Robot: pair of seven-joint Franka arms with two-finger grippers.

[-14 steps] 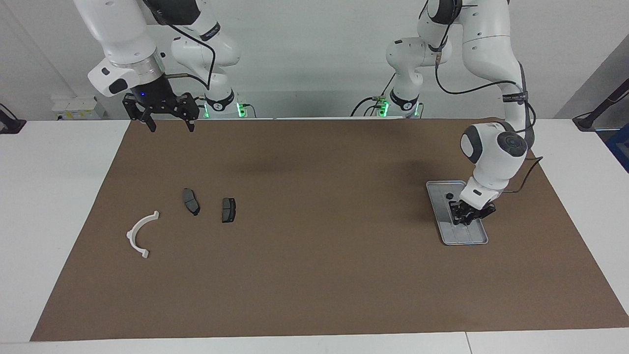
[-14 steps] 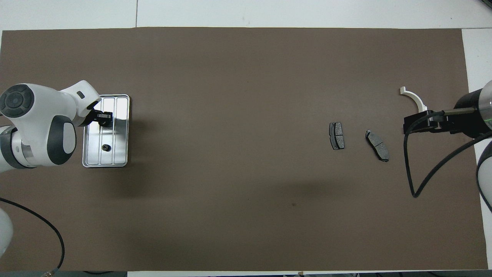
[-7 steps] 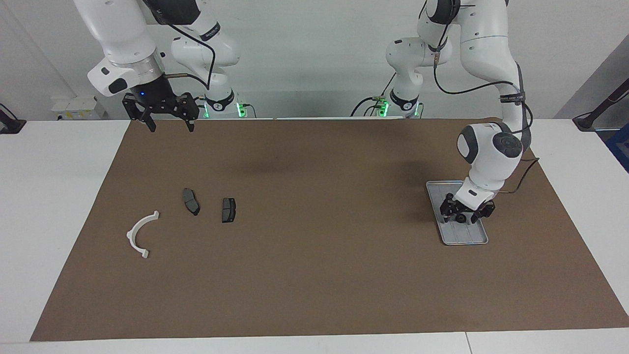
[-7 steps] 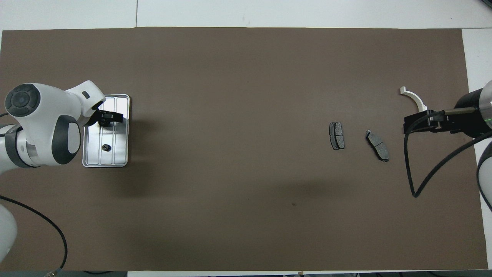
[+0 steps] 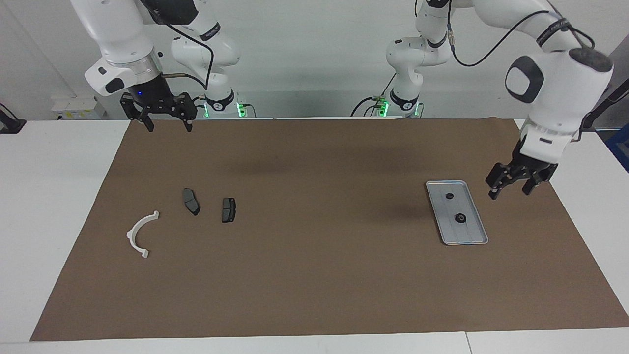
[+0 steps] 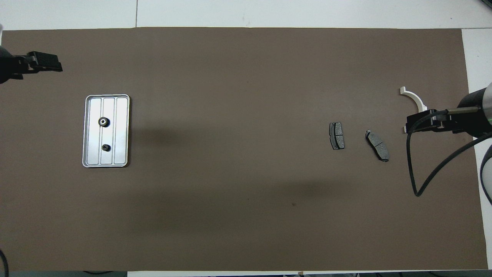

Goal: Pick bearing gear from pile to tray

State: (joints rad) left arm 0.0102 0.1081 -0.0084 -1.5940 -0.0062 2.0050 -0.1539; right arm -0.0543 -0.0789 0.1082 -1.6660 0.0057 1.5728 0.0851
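Since the earlier frame, the left tool [image 5: 514, 188] rose clear of the tray [image 5: 471, 236], fingers spread, leaving two bearing gears [image 5: 460, 218] inside. Placement appeared complete. The right tool [image 5: 167, 125] waited spread over the counter's edge; the pile [image 5: 210, 206] showed no further gears.

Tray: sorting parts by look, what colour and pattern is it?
Silver-grey tray with a ribbed base; overhead view shows it best.

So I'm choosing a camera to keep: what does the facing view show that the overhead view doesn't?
Facing view only: much of both arms, with the left gripper raised, jaws open and empty, over the mat beside the tray, and the right gripper up at its own end, jaws open. Overhead view only: the tray's ribbed base, and the toothed rim of the larger gear; just the grippers' tips show. Both: two gears in the tray, two grey plates, the white bracket.
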